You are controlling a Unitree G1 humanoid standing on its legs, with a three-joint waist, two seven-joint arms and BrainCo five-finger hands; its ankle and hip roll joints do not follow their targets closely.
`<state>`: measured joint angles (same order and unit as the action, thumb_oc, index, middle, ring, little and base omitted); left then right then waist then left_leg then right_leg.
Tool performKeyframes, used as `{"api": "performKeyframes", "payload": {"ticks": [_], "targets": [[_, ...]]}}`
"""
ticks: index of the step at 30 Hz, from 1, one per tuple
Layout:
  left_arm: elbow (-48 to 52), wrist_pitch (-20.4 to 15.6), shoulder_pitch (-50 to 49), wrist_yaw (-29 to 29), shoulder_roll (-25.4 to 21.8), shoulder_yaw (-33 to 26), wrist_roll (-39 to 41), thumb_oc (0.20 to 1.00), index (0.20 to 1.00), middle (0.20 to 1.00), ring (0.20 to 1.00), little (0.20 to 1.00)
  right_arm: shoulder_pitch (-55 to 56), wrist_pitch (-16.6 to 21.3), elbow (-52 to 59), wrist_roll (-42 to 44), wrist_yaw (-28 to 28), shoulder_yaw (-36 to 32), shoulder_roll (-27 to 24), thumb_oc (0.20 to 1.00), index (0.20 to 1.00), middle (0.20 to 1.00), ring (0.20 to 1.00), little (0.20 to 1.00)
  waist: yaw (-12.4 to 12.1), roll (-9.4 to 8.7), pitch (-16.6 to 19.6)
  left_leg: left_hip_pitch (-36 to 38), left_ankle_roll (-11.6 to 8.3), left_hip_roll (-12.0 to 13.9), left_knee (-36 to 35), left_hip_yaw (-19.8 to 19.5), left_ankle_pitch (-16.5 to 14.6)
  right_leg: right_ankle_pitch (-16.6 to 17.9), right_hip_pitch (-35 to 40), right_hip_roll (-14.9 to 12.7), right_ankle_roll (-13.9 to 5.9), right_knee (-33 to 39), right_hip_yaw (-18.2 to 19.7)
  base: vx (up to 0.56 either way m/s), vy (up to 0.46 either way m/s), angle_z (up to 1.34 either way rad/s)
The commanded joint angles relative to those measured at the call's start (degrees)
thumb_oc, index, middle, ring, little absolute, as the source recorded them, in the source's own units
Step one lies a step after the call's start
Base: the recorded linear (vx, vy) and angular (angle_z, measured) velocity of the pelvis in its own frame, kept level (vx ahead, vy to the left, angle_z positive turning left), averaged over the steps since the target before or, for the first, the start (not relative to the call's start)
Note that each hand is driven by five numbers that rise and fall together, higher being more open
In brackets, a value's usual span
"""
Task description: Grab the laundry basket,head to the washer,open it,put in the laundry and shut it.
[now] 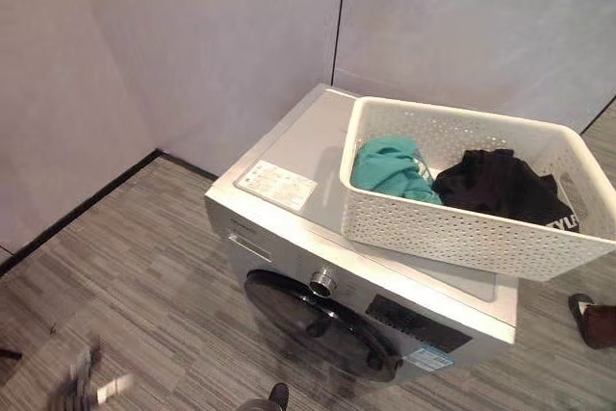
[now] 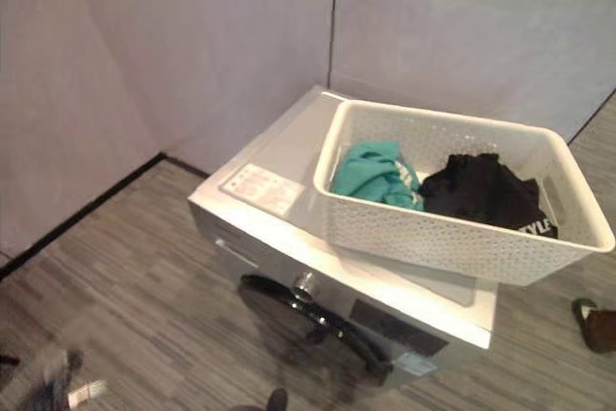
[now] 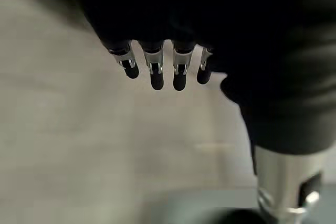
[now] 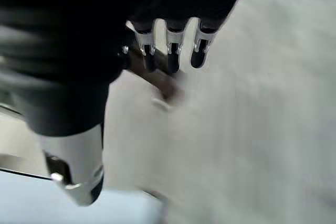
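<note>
White perforated plastic forms the laundry basket, which is sitting on top of the washer, toward the right side of its lid, with the basket's near-right corner projecting past the washer's right edge. Inside the basket, a teal garment is lying at the left and a black garment is lying at the right, the two touching near the middle. Below the basket, the washer's round dark door is appearing shut, with a silver knob just above it. The left hand is hanging free with fingers relaxed and straight, holding nothing; the right hand is likewise hanging slack and empty over a pale blurred surface. The step in hand is judged to be opening the door. The main risk is the overhanging basket: an arm reaching down past the washer's right edge could be nudging that corner and tipping the basket off the lid, spilling both garments onto the floor. A second risk is a loose garment trailing across the door opening during loading and preventing the door from latching.
</note>
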<state>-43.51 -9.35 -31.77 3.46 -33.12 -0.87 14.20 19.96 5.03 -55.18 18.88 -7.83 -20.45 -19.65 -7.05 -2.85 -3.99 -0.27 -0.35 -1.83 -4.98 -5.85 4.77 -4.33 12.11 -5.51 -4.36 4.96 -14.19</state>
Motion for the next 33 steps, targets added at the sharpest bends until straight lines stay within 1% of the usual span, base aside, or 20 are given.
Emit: {"api": "performKeyframes", "payload": {"ticks": [1, 2, 3, 4, 6, 7, 8, 11, 16, 19, 20, 22, 23, 24, 25, 28, 29, 30, 32, 33], "targets": [[3.69, -2.03, 3.54, -3.54, -0.16, -0.65, -9.12, 1.0, 1.0, 1.0, 1.0, 1.0, -0.13, 1.96, 2.58, 3.39, 2.16, -0.58, -2.57, 1.0, 1.0, 1.0, 1.0, 1.0, 0.86, 1.33, 1.34, 1.95, -2.02, 7.01, 1.29, 0.51, -3.77, 1.64, -4.51, -0.67, -1.56, -1.63, 0.45, -0.05, 0.019, 0.04], [-9.65, -1.03, 8.63, -7.07, 5.0, 1.69, -13.15, 1.0, 1.0, 1.0, 1.0, 1.0, -2.96, 1.43, -4.23, 2.26, 3.18, 6.49, -1.38, 1.0, 1.0, 1.0, 1.0, 1.0, 0.87, 1.07, 1.29, 1.64, -2.1, 6.98, 1.47, 0.34, -3.55, 1.55, -4.85, -0.68, -1.45, -2.01, 0.5, -0.06, 0.022, 0.09], [-19.48, -0.06, 12.74, -9.25, 9.59, 1.16, -13.8, 1.0, 1.0, 1.0, 1.0, 1.0, -5.47, 1.68, -7.59, -1.6, 3.17, 13.37, -0.87, 1.0, 1.0, 1.0, 1.0, 1.0, 0.63, 0.84, 1.51, 1.29, -2.19, 6.97, 1.4, -0.09, -3.25, 1.32, -5.1, -0.63, -1.32, -2.29, 0.34, -0.05, 0.018, 0.11], [-19.74, -0.21, 12.94, -9.35, 9.69, 1.15, -13.83, 1.0, 1.0, 1.0, 1.0, 1.0, -5.62, 1.75, -7.71, -1.58, 3.19, 13.41, -0.91, 1.0, 1.0, 1.0, 1.0, 1.0, 0.75, 0.86, 1.49, 1.19, -2.19, 6.95, 1.41, -0.17, -3.23, 1.3, -5.15, -0.65, -1.32, -2.31, 0.25, -0.04, 0.012, 0.14], [-25.97, 0.93, 17.02, -10.99, 12.0, 3.14, -16.25, 1.0, 1.0, 1.0, 1.0, 1.0, -8.58, -0.14, -14.4, -2.09, 4.52, 18.44, 1.84, 1.0, 1.0, 1.0, 1.0, 1.0, 0.42, 0.9, 1.56, 1.01, -2.21, 6.95, 1.48, -0.49, -3.14, 1.0, -5.41, -0.72, -1.26, -3.05, 0.01, -0.02, 0.023, 0.04], [-26.38, 0.82, 18.55, -11.11, 12.57, 3.66, -16.29, 1.0, 1.0, 1.0, 1.0, 1.0, -9.81, -1.18, -17.33, -3.31, 5.4, 21.11, 1.87, 1.0, 1.0, 1.0, 1.0, 1.0, -0.02, 1.09, 1.73, 1.05, -2.17, 6.91, 1.39, -0.99, -3.1, 0.54, -5.74, -0.89, -1.17, -4.39, -0.28, -0.01, 0.026, 0.03], [-26.38, 0.82, 18.55, -11.11, 12.57, 3.66, -16.29, 1.0, 1.0, 1.0, 1.0, 1.0, -9.81, -1.18, -17.34, -3.31, 5.4, 21.11, 1.87, 1.0, 1.0, 1.0, 1.0, 1.0, -0.02, 1.09, 1.73, 1.04, -2.17, 6.91, 1.39, -0.99, -3.1, 0.54, -5.75, -0.89, -1.17, -4.4, -0.28, -0.01, 0.043, 0.05], [-25.83, 0.34, 20.09, -10.81, 13.71, 3.69, -14.25, 1.0, 1.0, 1.0, 1.0, 1.0, -11.07, -2.31, -19.7, -9.3, 7.82, 28.12, 2.95, 1.0, 1.0, 1.0, 1.0, 1.0, -1.19, 1.62, 1.48, 1.41, -1.92, 6.95, 1.31, -1.65, -3.05, -0.41, -6.63, -1.43, -1.07, -7.57, -1.06, -0.03, 0.025, 0.02], [-23.12, 0.1, 20.63, -9.45, 13.25, 5.63, -14.03, 1.0, 1.0, 1.0, 1.0, 1.0, -12.6, -2.58, -19.1, -11.58, 9.55, 31.23, 2.94, 1.0, 1.0, 1.0, 1.0, 1.0, -2.02, 1.86, 1.11, 1.54, -1.84, 7.13, 1.41, -2.39, -2.51, -1.74, -6.92, -1.51, -0.81, -9.73, -1.61, -0.05, -0.004, 0.02], [-21.63, 0.51, 23.45, -9.11, 12.36, 8.7, -13.98, 1.0, 1.0, 1.0, 1.0, 1.0, -13.87, -2.56, -17.88, -12.18, 9.5, 33.02, 2.25, 1.0, 1.0, 1.0, 1.0, 1.0, -2.83, 1.23, 0.7, -0.98, -2.64, 6.86, 2.3, -4.75, -1.1, -2.13, -5.67, -0.44, 0.38, -7.47, -2.15, -0.11, -0.071, 0.13], [-21.64, 0.51, 23.49, -9.11, 12.36, 8.72, -13.97, 1.0, 1.0, 1.0, 1.0, 1.0, -13.89, -2.56, -17.89, -12.18, 9.5, 32.99, 2.25, 1.0, 1.0, 1.0, 1.0, 1.0, -2.69, 1.22, 0.81, -1.25, -2.61, 6.79, 2.35, -4.92, -0.99, -1.98, -5.77, -0.47, 0.35, -7.33, -2.31, -0.11, -0.089, 0.47], [-19.97, 0.76, 25.03, -8.84, 12.27, 10.03, -13.87, 1.0, 1.0, 1.0, 1.0, 1.0, -15.09, -2.57, -17.17, -11.44, 9.29, 33.4, 1.2, 1.0, 1.0, 1.0, 1.0, 1.0, -2.67, 1.09, 0.25, -3.34, -3.51, 6.65, 2.96, -6.11, -0.2, -0.84, -4.9, 1.07, 0.79, -2.61, -1.05, -0.17, -0.103, 0.74], [-19.97, 0.76, 25.03, -8.84, 12.27, 10.03, -13.87, 1.0, 1.0, 1.0, 1.0, 1.0, -15.09, -2.57, -17.17, -11.44, 9.29, 33.4, 1.19, 1.0, 1.0, 1.0, 1.0, 1.0, -2.67, 1.09, 0.24, -3.33, -3.51, 6.65, 2.96, -6.11, -0.2, -0.83, -4.88, 1.07, 0.79, -2.59, -1.06, -0.19, -0.112, 0.45], [-19.85, 0.71, 25.24, -8.68, 12.77, 10.09, -13.21, 1.0, 1.0, 1.0, 1.0, 1.0, -15.82, -2.43, -17.09, -11.7, 9.23, 34.3, 0.51, 1.0, 1.0, 1.0, 1.0, 1.0, -2.97, 1.29, 0.22, -3.53, -4.0, 7.23, 2.92, -5.95, 0.23, 0.1, -4.28, 1.83, 1.13, -0.06, -0.55, -0.19, -0.108, 0.22], [-19.22, 0.4, 24.81, -8.65, 12.79, 9.79, -12.66, 1.0, 1.0, 1.0, 1.0, 1.0, -16.56, -2.35, -16.87, -12.54, 9.13, 35.42, 0.06, 1.0, 1.0, 1.0, 1.0, 1.0, -3.36, 1.72, -0.1, -4.12, -4.47, 8.38, 3.11, -5.25, 0.91, -0.03, -5.12, 2.41, 1.19, 0.04, 0.31, -0.25, -0.134, -0.03], [-18.16, 0.1, 24.16, -8.76, 12.7, 9.49, -12.46, 1.0, 1.0, 1.0, 1.0, 1.0, -17.64, -2.07, -16.59, -12.86, 8.96, 36.17, -0.39, 1.0, 1.0, 1.0, 1.0, 1.0, -4.0, 2.42, -1.07, -4.51, -4.91, 9.49, 2.82, -4.79, 2.09, 0.11, -6.05, 3.04, 1.36, 0.04, 1.39, -0.19, -0.078, -0.21], [-17.47, 0.01, 24.05, -8.76, 12.62, 9.33, -12.13, 1.0, 1.0, 1.0, 1.0, 1.0, -19.5, -1.93, -16.63, -12.76, 8.52, 36.36, -0.78, 1.0, 1.0, 1.0, 1.0, 1.0, -4.44, 3.09, -2.28, -5.86, -5.68, 10.2, 1.25, -4.78, 4.77, -0.08, -7.21, 3.59, 1.32, 0.04, 1.19, -0.24, -0.056, -0.23], [-17.66, -0.03, 24.47, -8.96, 12.55, 9.29, -11.87, 1.0, 1.0, 1.0, 1.0, 1.0, -20.47, -1.82, -16.56, -12.66, 8.2, 36.51, -1.07, 1.0, 1.0, 1.0, 1.0, 1.0, -4.57, 3.18, -2.95, -7.19, -5.99, 9.97, 0.98, -5.36, 5.91, 0.13, -7.96, 3.49, 1.16, 0.04, 1.11, -0.24, -0.055, -0.14], [-17.52, -0.07, 25.15, -9.01, 12.51, 9.45, -11.64, 1.0, 1.0, 1.0, 1.0, 1.0, -21.35, -1.74, -16.55, -12.19, 7.98, 36.25, -1.51, 1.0, 1.0, 1.0, 1.0, 1.0, -4.47, 3.14, -3.81, -8.7, -6.07, 9.44, 1.3, -5.51, 6.34, 0.43, -8.77, 3.21, 1.04, 0.04, 0.85, -0.27, -0.007, -0.08], [-16.61, -0.3, 26.14, -9.14, 12.11, 9.66, -11.34, 1.0, 1.0, 1.0, 1.0, 1.0, -22.33, -1.52, -16.3, -11.53, 7.59, 35.53, -2.51, 1.0, 1.0, 1.0, 1.0, 1.0, -3.58, 2.24, -5.76, -10.98, -5.14, 8.88, 6.43, -1.8, 3.78, 1.99, -10.57, 1.41, 0.83, 0.04, 0.06, -0.5, 0.003, 0.11]]}}
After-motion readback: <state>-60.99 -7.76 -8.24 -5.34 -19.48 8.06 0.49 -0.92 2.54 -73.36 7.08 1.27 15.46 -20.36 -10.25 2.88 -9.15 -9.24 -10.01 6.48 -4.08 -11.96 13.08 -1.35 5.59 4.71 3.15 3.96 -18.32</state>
